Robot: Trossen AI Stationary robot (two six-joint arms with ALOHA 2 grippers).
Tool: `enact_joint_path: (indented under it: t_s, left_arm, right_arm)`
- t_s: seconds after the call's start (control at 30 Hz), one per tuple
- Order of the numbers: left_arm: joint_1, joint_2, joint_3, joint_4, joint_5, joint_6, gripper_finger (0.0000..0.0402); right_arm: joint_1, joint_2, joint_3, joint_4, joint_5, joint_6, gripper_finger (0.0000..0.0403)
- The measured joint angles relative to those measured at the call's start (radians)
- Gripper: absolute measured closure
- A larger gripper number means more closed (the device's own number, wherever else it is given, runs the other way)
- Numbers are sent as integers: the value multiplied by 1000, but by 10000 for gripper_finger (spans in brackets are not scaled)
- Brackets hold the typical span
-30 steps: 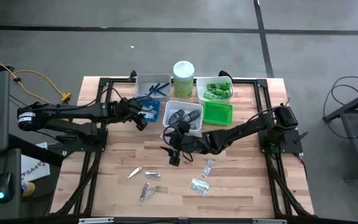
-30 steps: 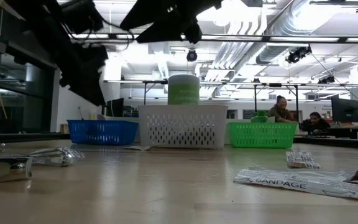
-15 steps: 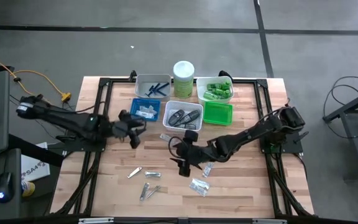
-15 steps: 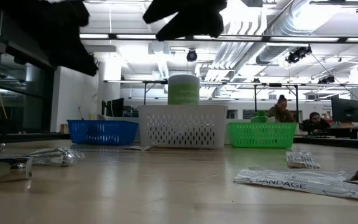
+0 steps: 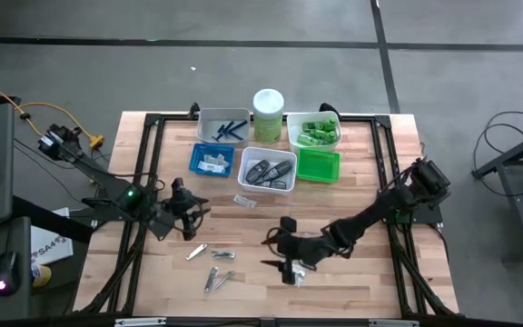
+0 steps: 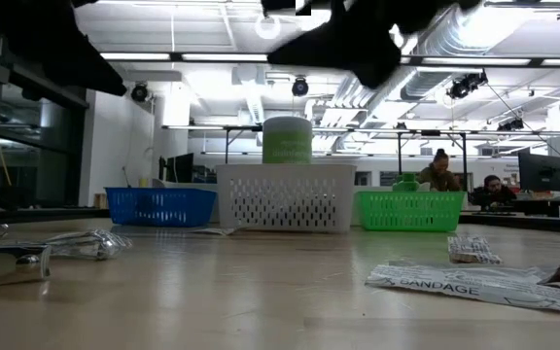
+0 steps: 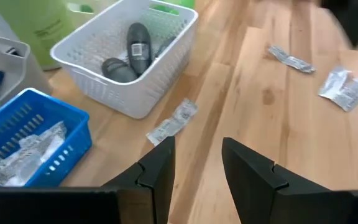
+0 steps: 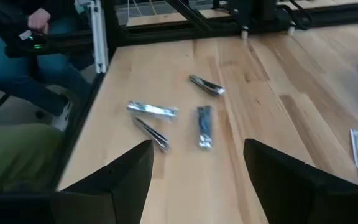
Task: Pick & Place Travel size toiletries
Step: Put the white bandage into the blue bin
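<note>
Two slender black jointed arms [image 5: 98, 177], the left bearing a green light.

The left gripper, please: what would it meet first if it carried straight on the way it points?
Probably the clear packet lying on the table just ahead of the left gripper, with the white tray behind it; depth is hard to judge.

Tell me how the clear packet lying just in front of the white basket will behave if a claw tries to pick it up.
The clear packet looks thin and crinkled, so it is probably floppy and very light. It lies flat on the table, so fingers may slide over it rather than get under an edge. Pushed, it would likely skid, not roll.
</note>
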Motion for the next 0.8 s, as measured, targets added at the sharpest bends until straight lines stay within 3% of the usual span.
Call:
enact_joint_path:
  t_s: [0.23, 0.57, 0.8]
  left_arm:
    - [-4, 56, 0, 55, 49, 23, 270]
    - [-3, 77, -2, 42, 89, 14, 270]
    - [0, 104, -1, -38, 98, -290, 270]
  right_arm:
    - [-31, -70, -112, 103, -61, 48, 158]
    - [-40, -202, -191, -26, -97, 73, 158]
    - [-60, -222, -202, -83, -93, 59, 158]
